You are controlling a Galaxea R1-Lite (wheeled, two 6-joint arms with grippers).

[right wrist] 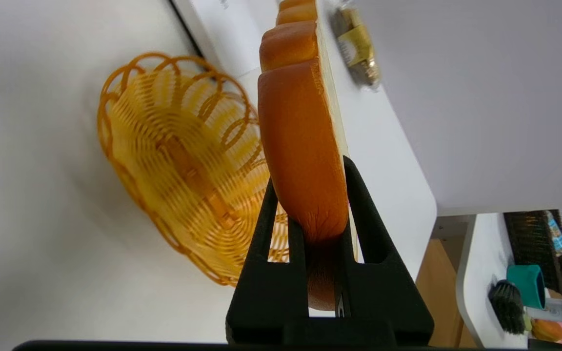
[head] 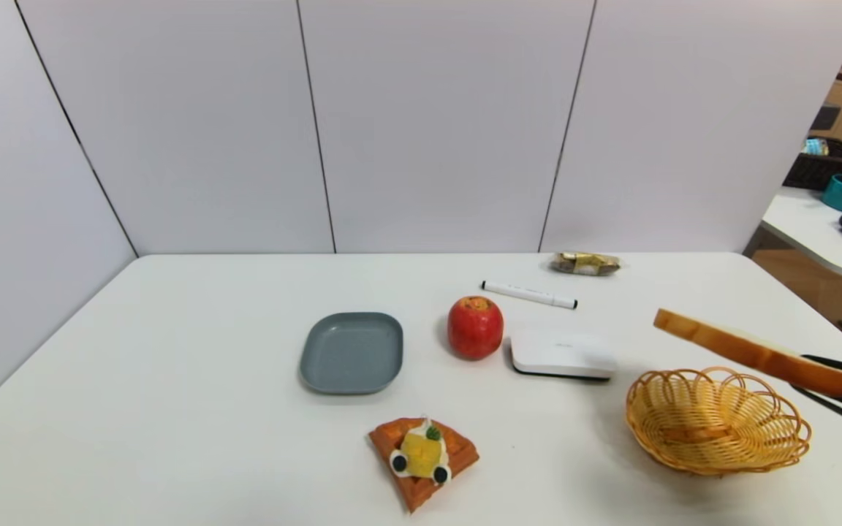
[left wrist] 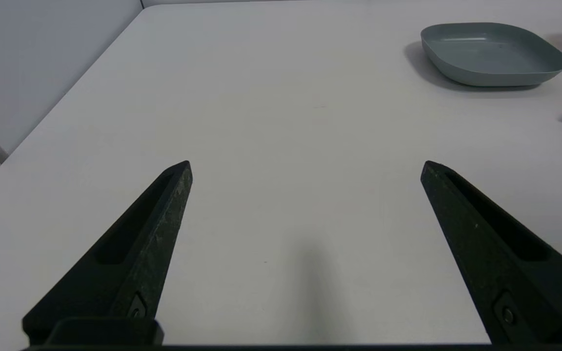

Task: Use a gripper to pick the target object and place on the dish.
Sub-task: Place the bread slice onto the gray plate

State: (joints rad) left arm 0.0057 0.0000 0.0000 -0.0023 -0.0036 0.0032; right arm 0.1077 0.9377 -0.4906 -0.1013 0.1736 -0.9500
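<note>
A slice of toast [head: 750,352] with an orange-brown crust hangs in the air, edge-on, above the wicker basket at the table's right. My right gripper [head: 841,381] is shut on its near end; the crust [right wrist: 303,146] is squeezed between the two black fingers [right wrist: 266,229]. The blue-grey dish [head: 352,352] lies flat and bare left of the table's middle, far to the left of the toast. My left gripper [left wrist: 305,168] hovers open over bare table, with the dish [left wrist: 493,53] ahead of it and off to one side.
A yellow wicker basket [head: 717,422] sits under the toast. Between it and the dish stand a red apple [head: 475,326] and a white box [head: 562,356]. A waffle [head: 423,456] lies near the front edge; a marker [head: 529,294] and a wrapped snack [head: 586,263] lie at the back.
</note>
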